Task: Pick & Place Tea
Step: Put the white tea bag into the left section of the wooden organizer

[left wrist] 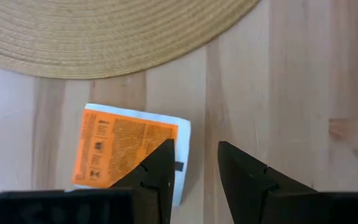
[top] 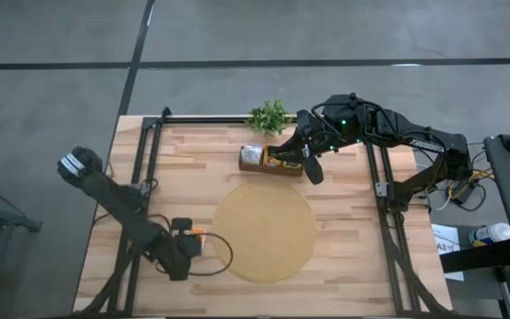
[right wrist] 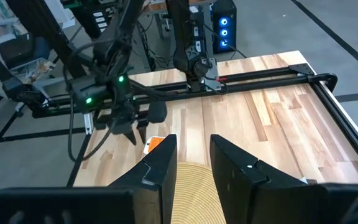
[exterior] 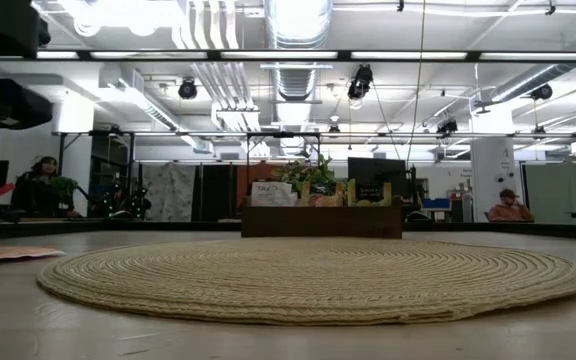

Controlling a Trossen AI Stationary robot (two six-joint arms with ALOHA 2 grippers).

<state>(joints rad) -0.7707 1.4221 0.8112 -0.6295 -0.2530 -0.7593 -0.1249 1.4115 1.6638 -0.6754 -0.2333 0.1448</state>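
The wooden desk [top: 352, 230] has bare boards on both sides of the round mat [top: 265, 232]. At the mat's left rim an orange tea packet [left wrist: 126, 149] lies flat and slightly askew, the left tool [left wrist: 194, 165] open empty over its corner; the right tool [right wrist: 191, 155] hangs part-open, empty, above the box [top: 270, 162] at the far edge

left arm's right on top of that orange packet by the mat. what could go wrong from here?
1. The orange packet lies flat on the table, and the left gripper has one finger over its edge with the gap beside it, so closing may catch only a corner or push it away.
2. Packet sits apart from the mat but close; a nudge could slide it against the rim.
3. The right gripper hangs above the wooden box; a careless descent might clip it or the plant.
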